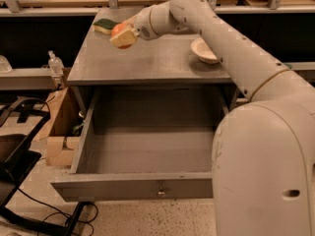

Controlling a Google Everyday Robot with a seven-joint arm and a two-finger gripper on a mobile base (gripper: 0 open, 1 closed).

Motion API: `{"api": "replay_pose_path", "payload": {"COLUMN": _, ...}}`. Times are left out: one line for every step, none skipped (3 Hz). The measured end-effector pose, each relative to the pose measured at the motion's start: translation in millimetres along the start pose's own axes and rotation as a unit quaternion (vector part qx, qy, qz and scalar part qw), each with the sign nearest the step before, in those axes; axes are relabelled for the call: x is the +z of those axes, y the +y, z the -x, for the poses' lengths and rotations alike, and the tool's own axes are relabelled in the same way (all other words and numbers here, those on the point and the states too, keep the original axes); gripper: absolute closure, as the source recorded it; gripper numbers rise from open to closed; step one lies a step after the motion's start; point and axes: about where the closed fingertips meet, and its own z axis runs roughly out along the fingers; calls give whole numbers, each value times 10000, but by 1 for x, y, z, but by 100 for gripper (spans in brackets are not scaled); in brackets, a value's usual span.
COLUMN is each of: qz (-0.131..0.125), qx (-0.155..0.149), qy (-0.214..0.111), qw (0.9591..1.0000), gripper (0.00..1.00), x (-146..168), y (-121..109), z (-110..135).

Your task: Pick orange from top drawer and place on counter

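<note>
My gripper (123, 36) is over the back left part of the grey counter (147, 63), shut on the orange (118, 31), which shows between its pale fingers. The orange is held well above the counter surface, next to the green and yellow sponge. The top drawer (142, 151) stands pulled wide open below, its grey inside bare, with the small knob (160, 191) at the centre of its front panel.
A green and yellow sponge (105, 26) lies at the counter's back left corner. A white bowl (205, 50) sits at the counter's right side. My arm (231, 48) stretches across the right of the view. A cardboard box (59, 132) and black cables are on the floor at left.
</note>
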Motion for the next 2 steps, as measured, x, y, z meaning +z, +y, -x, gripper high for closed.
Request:
{"api": "replay_pose_path", "payload": {"qz": 61, "qx": 179, "qy": -89, "qw": 9998, "gripper": 100, "x": 37, "y": 5, "z": -28}}
{"api": "replay_pose_path", "payload": {"qz": 268, "qx": 265, "qy": -81, "qw": 9993, "gripper": 100, "x": 63, "y": 18, "z": -54}}
